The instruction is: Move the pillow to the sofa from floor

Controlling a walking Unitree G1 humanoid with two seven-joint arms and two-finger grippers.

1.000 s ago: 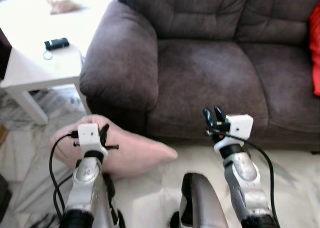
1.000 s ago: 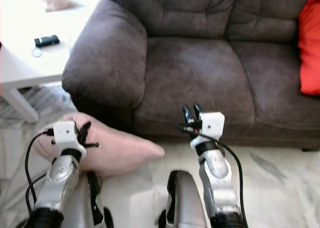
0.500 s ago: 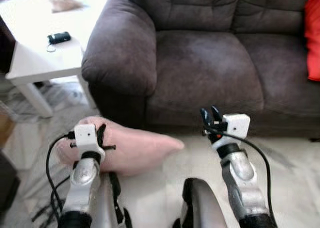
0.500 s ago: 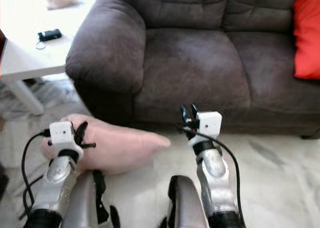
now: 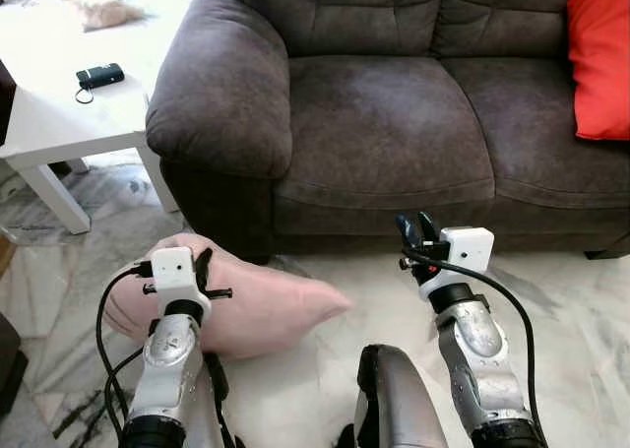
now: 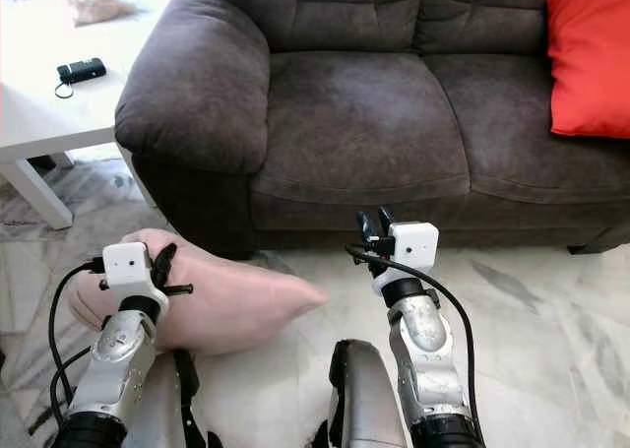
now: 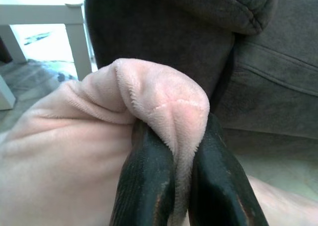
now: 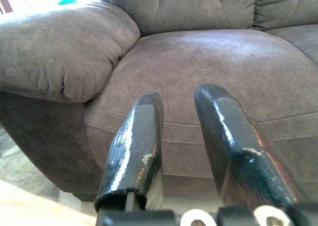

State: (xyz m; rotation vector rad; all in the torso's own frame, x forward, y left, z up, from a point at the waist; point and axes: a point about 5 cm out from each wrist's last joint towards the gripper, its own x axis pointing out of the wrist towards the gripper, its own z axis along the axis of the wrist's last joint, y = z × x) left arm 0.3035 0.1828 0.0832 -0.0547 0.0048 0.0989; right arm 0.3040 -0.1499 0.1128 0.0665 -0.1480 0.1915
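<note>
Left gripper (image 7: 181, 186): fingers pinched tight on a fold of the pink pillow (image 5: 258, 305), which hangs above the marble floor (image 5: 581, 320) by the sofa (image 5: 384, 123) arm. Right gripper (image 8: 184, 141): fingers slightly apart, holding nothing, raised before the sofa seat. Red cushion (image 5: 600, 59) on sofa; white table (image 5: 59, 123) beside.

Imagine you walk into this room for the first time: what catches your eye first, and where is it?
First the pale pink pillow held above the marble floor by the sofa's armrest, a fold of it pinched in the left gripper. Next the big grey-brown sofa straight ahead, with a bright red cushion at its right end. The right gripper hovers, fingers apart, before the seat.
</note>
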